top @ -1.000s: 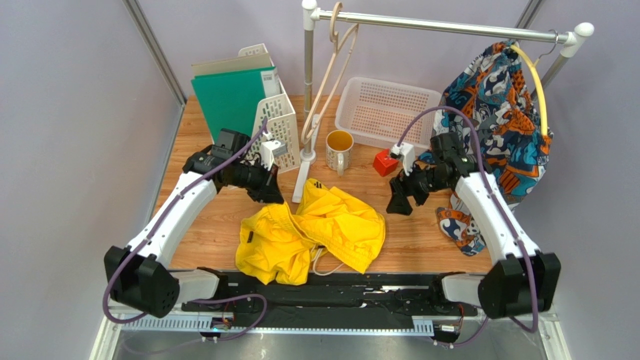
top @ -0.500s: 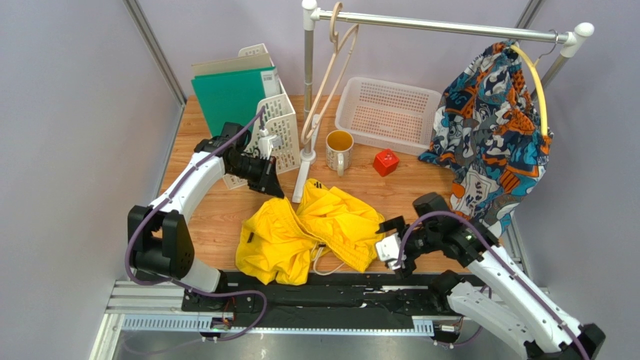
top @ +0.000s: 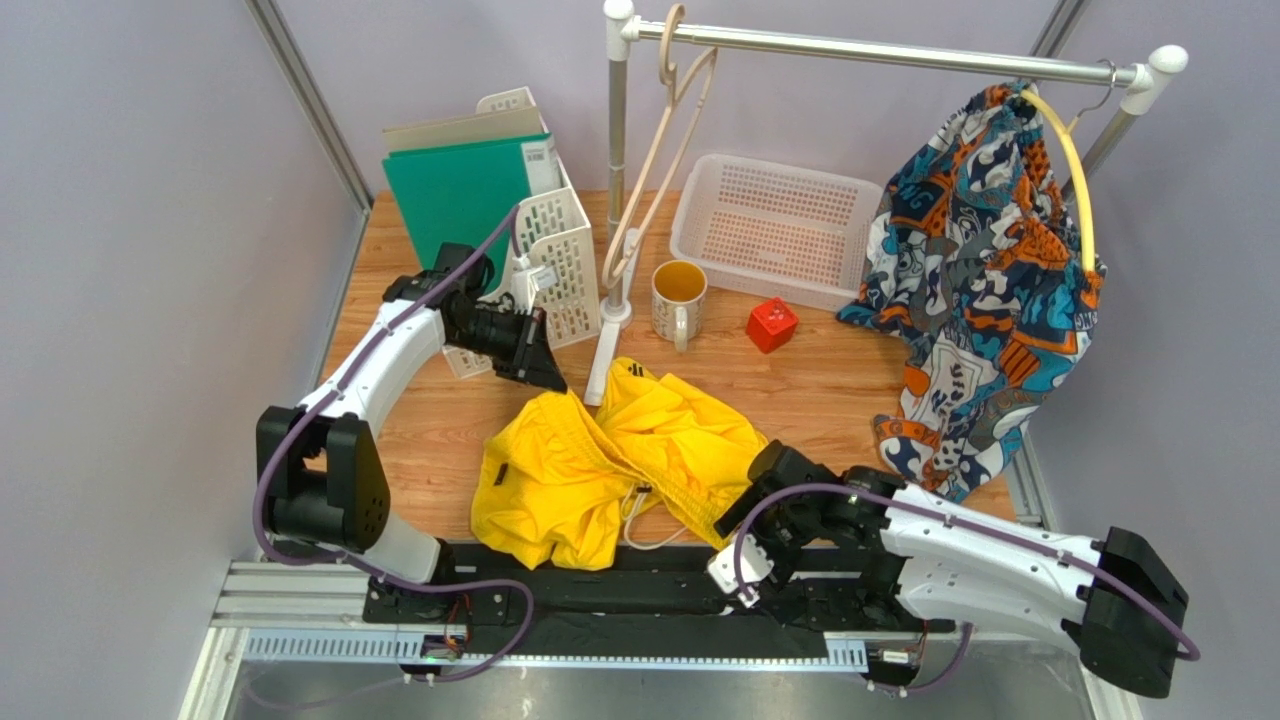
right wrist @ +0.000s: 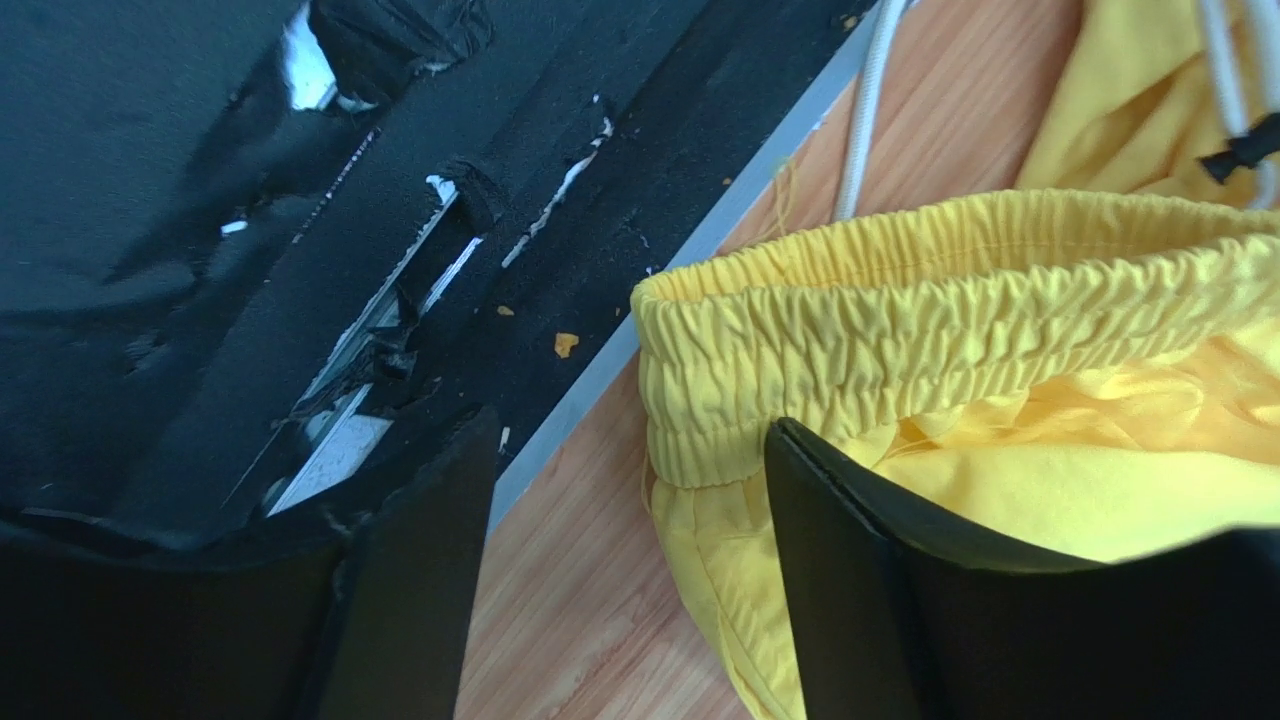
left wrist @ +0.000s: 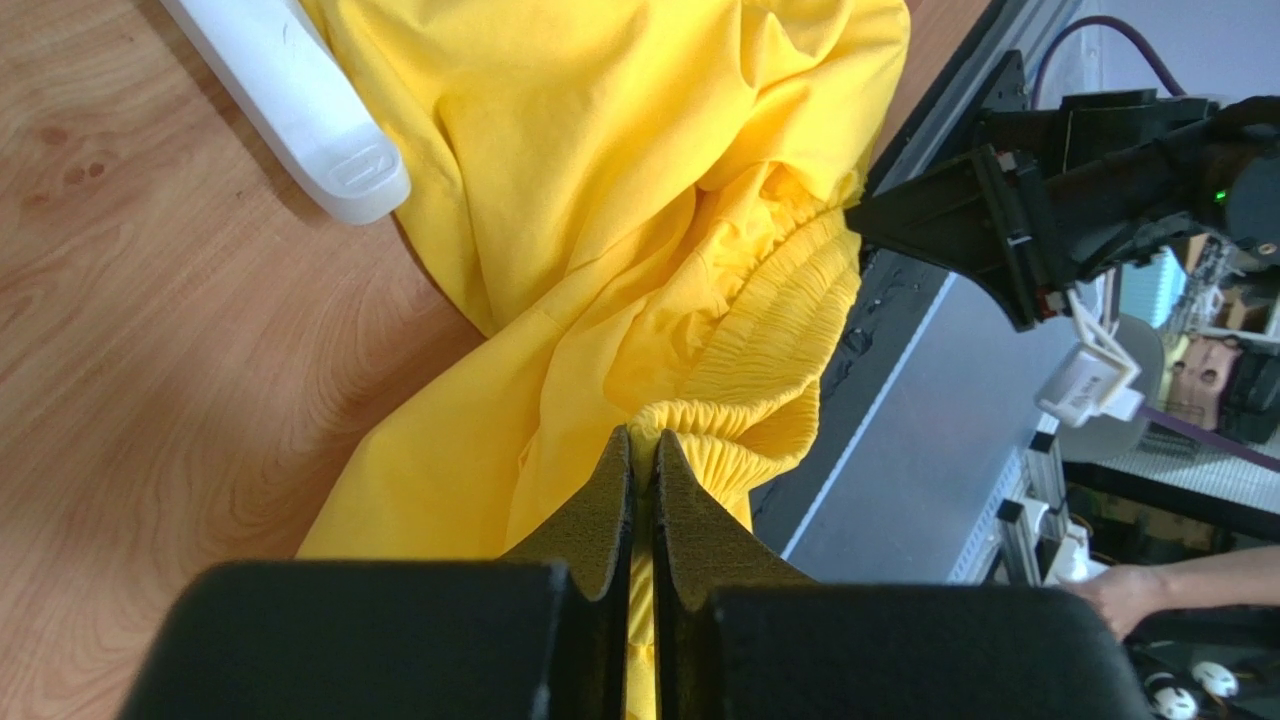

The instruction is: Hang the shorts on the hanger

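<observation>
The yellow shorts point(top: 631, 458) lie crumpled on the wooden table near its front edge. They also show in the left wrist view point(left wrist: 631, 225) and the right wrist view point(right wrist: 932, 300). The beige hanger point(top: 661, 135) hangs empty from the rail at the back. My left gripper point(top: 538, 368) is shut on the shorts' waistband, holding it up above the table at the shorts' far left side point(left wrist: 640, 443). My right gripper point(top: 751, 498) is open at the shorts' near right corner. Its jaws straddle the elastic waistband's end point(right wrist: 628, 450), one finger on the fabric.
The white rack foot point(top: 601, 368) touches the shorts' far edge. A mug point(top: 678, 300), a red cube point(top: 772, 323), a white basket point(top: 774, 222) and a file organizer point(top: 549, 263) stand behind. A patterned garment point(top: 984, 270) hangs at the right. The black base rail point(right wrist: 226, 225) runs along the near edge.
My right arm has swung from beside the red cube down to the near edge, reaching the shorts' near right corner. My left gripper has drawn back slightly towards the organizer.
</observation>
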Available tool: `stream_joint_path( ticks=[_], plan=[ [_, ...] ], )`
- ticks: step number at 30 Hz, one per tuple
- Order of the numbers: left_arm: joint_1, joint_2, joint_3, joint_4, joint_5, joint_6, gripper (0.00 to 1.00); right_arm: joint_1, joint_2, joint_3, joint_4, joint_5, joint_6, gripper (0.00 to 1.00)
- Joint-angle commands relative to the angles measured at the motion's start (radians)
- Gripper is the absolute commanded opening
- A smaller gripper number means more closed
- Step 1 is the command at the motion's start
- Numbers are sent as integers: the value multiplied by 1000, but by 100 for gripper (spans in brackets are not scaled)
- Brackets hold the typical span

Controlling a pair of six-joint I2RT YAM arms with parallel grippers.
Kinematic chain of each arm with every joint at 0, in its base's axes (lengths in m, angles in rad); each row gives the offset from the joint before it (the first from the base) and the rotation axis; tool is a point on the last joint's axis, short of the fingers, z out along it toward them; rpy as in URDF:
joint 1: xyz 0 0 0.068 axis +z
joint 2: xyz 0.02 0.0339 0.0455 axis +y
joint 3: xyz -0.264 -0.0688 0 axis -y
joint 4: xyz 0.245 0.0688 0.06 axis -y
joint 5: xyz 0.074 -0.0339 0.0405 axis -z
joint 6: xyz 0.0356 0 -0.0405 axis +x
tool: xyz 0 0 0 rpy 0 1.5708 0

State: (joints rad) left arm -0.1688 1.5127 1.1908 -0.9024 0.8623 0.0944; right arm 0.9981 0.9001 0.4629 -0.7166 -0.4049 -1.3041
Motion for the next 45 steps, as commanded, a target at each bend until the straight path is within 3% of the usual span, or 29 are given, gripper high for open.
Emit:
stream_joint_path(
  ticks=[1, 3, 4, 6, 7, 12, 13, 14, 16, 23, 26, 31, 37, 43, 45],
  plan=[
    [18, 27, 26, -52, 61, 94, 0, 43, 31, -93, 262, 145, -1, 57],
    [18, 32, 29, -105, 76, 142, 3, 45, 60, -110, 330, 178, 25, 45],
    [18, 33, 30, -149, 80, 204, 8, 45, 94, -104, 368, 207, 51, 27],
    [18, 29, 33, -199, 78, 279, 16, 45, 124, -69, 370, 231, 139, 7],
    [18, 21, 33, -249, 84, 363, 24, 45, 141, -25, 353, 247, 175, 0],
    [18, 12, 24, -343, 103, 507, 59, 42, 103, 49, 286, 233, 275, 0],
    [18, 15, 24, -355, 106, 540, 79, 40, 83, 56, 273, 219, 291, 0],
    [18, 17, 24, -374, 104, 553, 82, 40, 77, 71, 266, 218, 305, 0],
    [18, 14, 21, -386, 98, 580, 98, 40, 62, 83, 234, 221, 336, 0],
    [18, -16, 26, -408, 107, 645, 98, 30, -4, 131, 166, 216, 411, 0],
    [18, -46, 18, -472, 116, 779, 97, 28, -26, 143, 152, 213, 433, 0],
    [17, -134, -39, -471, 83, 864, 92, 20, -23, 164, 152, 215, 477, 0],
    [-1, -255, -125, -299, 32, 851, 87, 10, -26, 197, 144, 210, 535, 0],
    [-103, -312, -196, -219, -25, 844, 73, -22, -27, 252, 118, 209, 638, 0],
    [-109, -356, -220, -158, -52, 809, 56, -33, -32, 273, 105, 201, 663, 0]
  ],
)
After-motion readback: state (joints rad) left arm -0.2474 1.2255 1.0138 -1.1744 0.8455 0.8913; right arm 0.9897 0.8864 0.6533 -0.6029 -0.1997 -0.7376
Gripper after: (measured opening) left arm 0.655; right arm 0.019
